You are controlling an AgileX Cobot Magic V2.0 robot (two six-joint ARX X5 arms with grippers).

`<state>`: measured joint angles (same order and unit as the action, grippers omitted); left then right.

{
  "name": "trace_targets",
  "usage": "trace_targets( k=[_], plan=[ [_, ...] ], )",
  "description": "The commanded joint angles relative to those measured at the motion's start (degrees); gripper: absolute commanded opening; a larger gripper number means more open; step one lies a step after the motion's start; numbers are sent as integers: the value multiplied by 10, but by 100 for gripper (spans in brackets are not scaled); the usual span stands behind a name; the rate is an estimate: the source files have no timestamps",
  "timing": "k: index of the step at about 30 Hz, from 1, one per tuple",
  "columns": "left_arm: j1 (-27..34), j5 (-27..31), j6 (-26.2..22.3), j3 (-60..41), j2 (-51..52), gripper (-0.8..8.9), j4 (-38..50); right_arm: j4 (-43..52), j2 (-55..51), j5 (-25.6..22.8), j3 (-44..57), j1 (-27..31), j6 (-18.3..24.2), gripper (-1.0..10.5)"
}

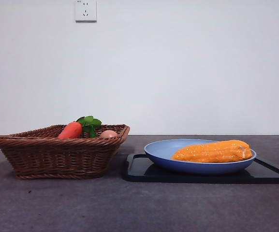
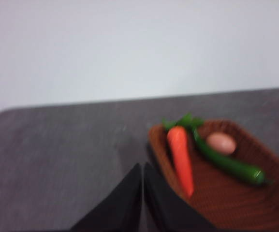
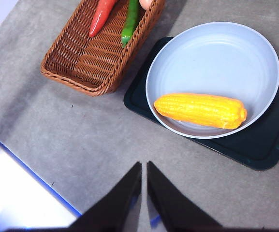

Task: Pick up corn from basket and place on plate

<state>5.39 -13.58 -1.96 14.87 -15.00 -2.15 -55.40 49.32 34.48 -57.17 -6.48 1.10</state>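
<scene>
- Right gripper (image 3: 144, 166) sits high above the table with its jaws pinched together on nothing – well clear of the plate, with bare grey tabletop (image 3: 81, 145) under it.
- Left gripper (image 2: 143, 169) is the same deal: jaws closed and empty, moving just outside the basket's near edge (that view is pretty blurry, so don't ask me for fine detail).
- The corn (image 3: 200, 110) is already lying flat on the plate (image 3: 216, 53), off toward one side near the rim, not hanging over it. So the placing looks done to me.
- If anything's left, I'd say it's just backing off cleanly – keep both arms up and away so nothing clips the plate rim or nudges the cob, since it's round and glossy and would probably roll.
- The plate itself sits on a black tray (image 3: 255, 150), and the front view shows the cob resting low in the dish, stable enough.
- The basket (image 3: 76, 63) is just beside the tray, not touching it as far as I can tell.
- Still in the basket: a carrot (image 3: 100, 17) with green leaves, a long green pepper (image 3: 129, 21) next to it, and a small pale egg (image 2: 221, 143).
</scene>
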Motion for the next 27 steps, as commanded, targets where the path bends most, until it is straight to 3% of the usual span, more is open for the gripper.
trace_targets(
  k=[1,12,27],
  plan=[
    [1,17,3,-37,30,7,8,5,4,0,-10,-1,5,4],
    [1,20,7,-124,112,7,-12,5,4,0,-10,-1,5,4],
    [3,20,16,-137,148,7,-104,6,4,0,-10,-1,5,4]
  ],
)
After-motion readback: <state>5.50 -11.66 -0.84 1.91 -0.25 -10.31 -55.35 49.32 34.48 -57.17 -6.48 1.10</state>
